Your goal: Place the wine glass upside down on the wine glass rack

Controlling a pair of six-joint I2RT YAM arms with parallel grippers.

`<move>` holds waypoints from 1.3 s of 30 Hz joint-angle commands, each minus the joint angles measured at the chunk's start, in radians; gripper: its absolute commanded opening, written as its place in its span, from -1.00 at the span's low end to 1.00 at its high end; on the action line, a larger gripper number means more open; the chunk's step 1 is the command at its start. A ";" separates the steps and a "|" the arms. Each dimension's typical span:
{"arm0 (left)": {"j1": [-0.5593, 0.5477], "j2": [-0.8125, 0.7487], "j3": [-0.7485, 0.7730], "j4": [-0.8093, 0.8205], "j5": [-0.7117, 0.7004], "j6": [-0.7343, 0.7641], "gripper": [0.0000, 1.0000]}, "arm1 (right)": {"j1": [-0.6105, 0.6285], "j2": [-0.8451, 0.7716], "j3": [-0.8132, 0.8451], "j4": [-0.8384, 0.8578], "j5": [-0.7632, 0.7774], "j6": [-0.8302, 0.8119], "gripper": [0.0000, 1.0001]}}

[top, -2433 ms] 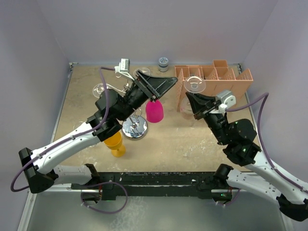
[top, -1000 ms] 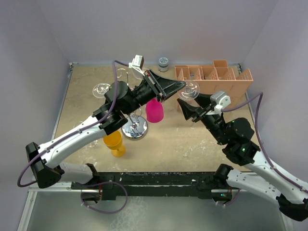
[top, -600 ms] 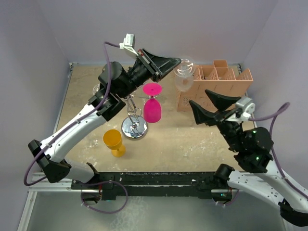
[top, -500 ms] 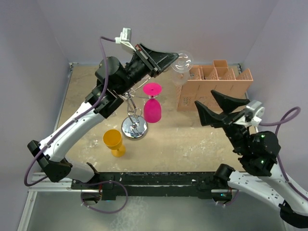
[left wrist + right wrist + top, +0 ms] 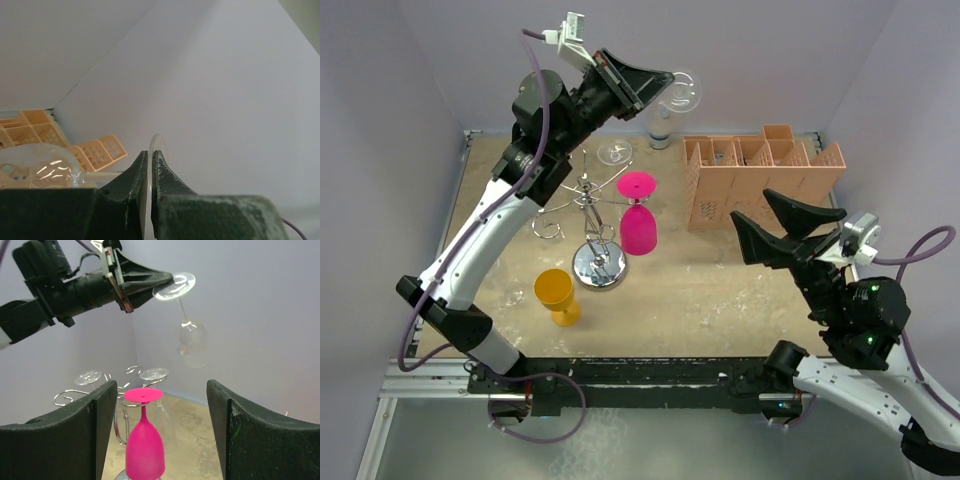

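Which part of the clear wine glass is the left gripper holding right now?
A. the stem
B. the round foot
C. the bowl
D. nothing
B: the left gripper is shut on the foot disc of the wine glass, with the stem and bowl hanging below it.

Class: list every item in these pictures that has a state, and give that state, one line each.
wine glass: upside down, held in the air by its foot
left gripper: shut on the wine glass foot
right gripper: open, empty
pink glass: hanging upside down on the wine glass rack
yellow cup: standing upright, off the rack
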 commanded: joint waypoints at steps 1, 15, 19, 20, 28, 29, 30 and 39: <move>0.111 -0.001 0.041 0.042 0.031 0.031 -1.00 | 0.002 0.012 -0.008 0.047 0.005 0.024 0.48; 0.462 -0.046 -0.143 0.165 0.143 -0.159 -1.00 | 0.003 0.032 -0.023 0.057 -0.001 0.053 0.47; 0.544 -0.128 -0.300 0.171 0.122 -0.201 -1.00 | 0.003 0.029 -0.031 0.054 -0.001 0.063 0.47; 0.559 -0.147 -0.328 0.171 0.117 -0.203 -1.00 | 0.003 0.030 -0.032 0.052 -0.002 0.064 0.47; 0.628 -0.263 -0.471 0.086 0.073 -0.181 -1.00 | 0.003 0.031 -0.038 0.051 -0.008 0.079 0.47; 0.632 -0.277 -0.489 0.075 0.064 -0.181 -1.00 | 0.003 0.031 -0.042 0.050 -0.009 0.081 0.47; 0.635 -0.293 -0.514 0.068 0.056 -0.181 -1.00 | 0.003 0.030 -0.044 0.049 -0.010 0.084 0.47; 0.636 -0.406 -0.635 -0.033 0.011 -0.207 -1.00 | 0.003 0.018 -0.051 0.036 -0.002 0.097 0.46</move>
